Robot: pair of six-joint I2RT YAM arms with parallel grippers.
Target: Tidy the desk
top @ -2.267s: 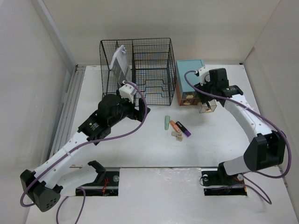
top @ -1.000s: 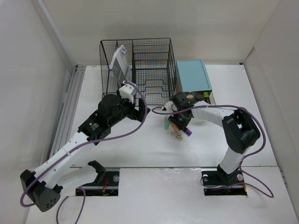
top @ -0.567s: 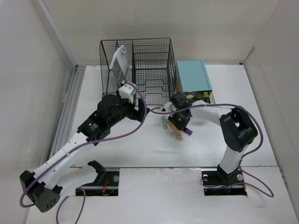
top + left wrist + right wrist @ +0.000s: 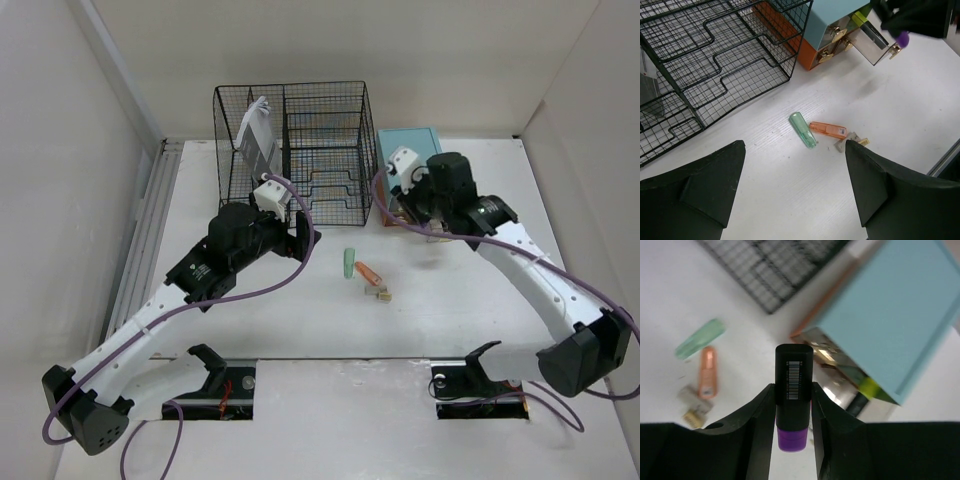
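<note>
The white desk [image 4: 300,320] holds a green highlighter [image 4: 349,263], an orange highlighter [image 4: 368,272] and small clips [image 4: 381,294] near its middle. My right gripper [image 4: 794,407] is shut on a black highlighter with a purple cap [image 4: 794,385] and holds it in the air over the open drawer [image 4: 850,390] of the teal drawer box [image 4: 408,145]. A yellow-green item lies in that drawer. My left gripper [image 4: 795,195] is open and empty above bare desk, just short of the green highlighter [image 4: 803,129] and the orange one [image 4: 828,130].
A black wire-mesh organizer [image 4: 292,140] stands at the back with a white-grey item [image 4: 258,135] in its left section. The teal box sits just right of it. White walls close in the desk on both sides.
My right gripper has taken the purple highlighter from the group on the desk and lifted it back to the teal box's open drawer. The green highlighter shifted slightly left. The left arm has not moved.
</note>
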